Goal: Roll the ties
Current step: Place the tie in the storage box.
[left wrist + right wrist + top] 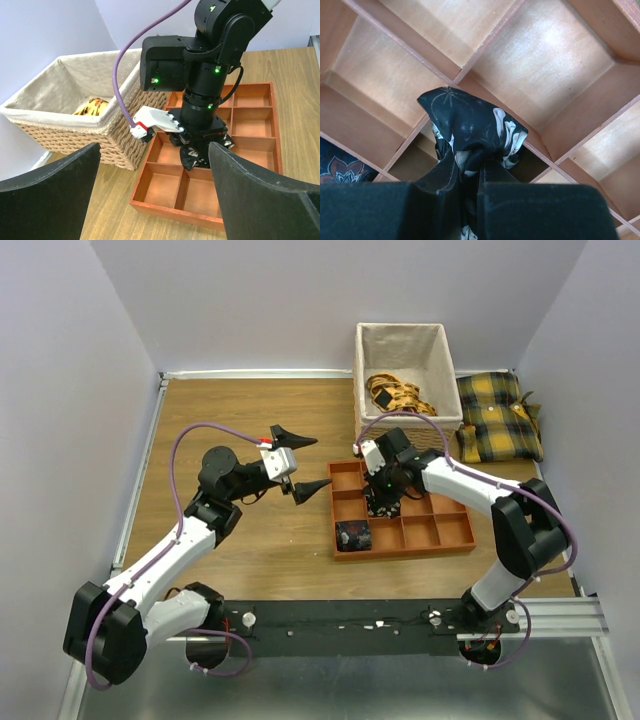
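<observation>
Tie (472, 122), bunched into a black floral coil, is clamped in the right fingers (470, 161), just above a divider crossing in the left half of the orange tray (455, 538). Second dark coil (353, 536) sits in the tray's near-left compartment. Left fingers (321, 462) spread wide apart, hovering left of the tray above the tabletop (250, 410).

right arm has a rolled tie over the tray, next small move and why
Probably nudge the right gripper until the rolled tie is centred over one empty compartment of the tray. The gripper is shut on the tie, which seems to hang over a divider, so lowering now might snag it.
</observation>
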Controlling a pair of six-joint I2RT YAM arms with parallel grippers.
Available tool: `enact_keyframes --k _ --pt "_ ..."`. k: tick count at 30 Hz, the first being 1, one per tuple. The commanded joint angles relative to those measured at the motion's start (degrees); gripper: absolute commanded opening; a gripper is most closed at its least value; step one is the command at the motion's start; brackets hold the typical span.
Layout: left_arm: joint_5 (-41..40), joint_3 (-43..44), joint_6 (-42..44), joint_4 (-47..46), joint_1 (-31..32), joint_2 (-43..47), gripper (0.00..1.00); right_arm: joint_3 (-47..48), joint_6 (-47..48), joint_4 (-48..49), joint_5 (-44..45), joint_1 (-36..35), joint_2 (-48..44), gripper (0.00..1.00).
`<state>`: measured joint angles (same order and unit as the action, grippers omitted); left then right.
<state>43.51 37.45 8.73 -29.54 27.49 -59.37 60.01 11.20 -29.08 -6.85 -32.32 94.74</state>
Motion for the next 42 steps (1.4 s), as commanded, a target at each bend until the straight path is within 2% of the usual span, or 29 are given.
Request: enact_keyframes --k 1,6,10,16,19,25,30,32,33,35,36,42 --pt "1.6 0.5 -0.2 -0.8 -0.3 -0.3 0.99 -0.9 -3.9 -3.5 3.3 -0.7 3.5 0.01" --pt "1.7 0.7 0.1 0.1 -0.3 0.2 0.99 -1.3 -11.0 -5.8 3.3 -0.6 0.0 0.01" --pt "1.9 0.7 -0.3 -0.6 -0.3 -0.3 0.99 0.7 -25.0 -8.4 5.1 -0.6 1.9 0.01" --pt "2.5 1.1 -0.1 -0.3 -0.3 -0.2 0.99 -4.0 -36.9 -6.6 6.5 -0.7 -2.0 0.01" --pt "3.5 1.3 -0.2 -0.3 -0.3 -0.7 0.99 -5.3 -39.9 -6.3 9.5 -0.7 -3.6 0.01" --pt "4.7 2.0 -0.9 -0.7 -0.3 -1.4 0.99 -5.5 -43.4 -7.9 8.3 -0.6 -3.7 0.01" --pt "5.1 2.4 -1.2 -1.0 -0.3 -1.9 0.99 -1.0 -44.2 -7.9 10.5 -0.7 1.7 0.02" --pt "4.9 2.4 -1.2 -1.0 -0.3 -1.8 0.99 0.0 -44.1 -8.0 11.1 -0.8 2.4 0.13" --pt "4.9 2.4 -1.0 -1.0 -0.3 -1.7 0.99 0.1 -43.6 -7.9 11.3 -1.0 1.9 0.22" --pt "4.6 2.5 -0.3 -0.3 -0.3 -1.6 0.99 -0.5 -42.4 -7.5 12.4 -1.5 0.3 0.30" --pt "4.6 2.5 -0.2 -0.3 -0.3 -1.6 0.99 -0.9 -41.9 -7.0 12.4 -1.6 -1.6 0.37" --pt "5.1 3.2 -0.9 -0.9 -0.3 -2.8 0.99 -0.3 -37.9 -5.0 10.1 -1.8 -4.7 0.48"
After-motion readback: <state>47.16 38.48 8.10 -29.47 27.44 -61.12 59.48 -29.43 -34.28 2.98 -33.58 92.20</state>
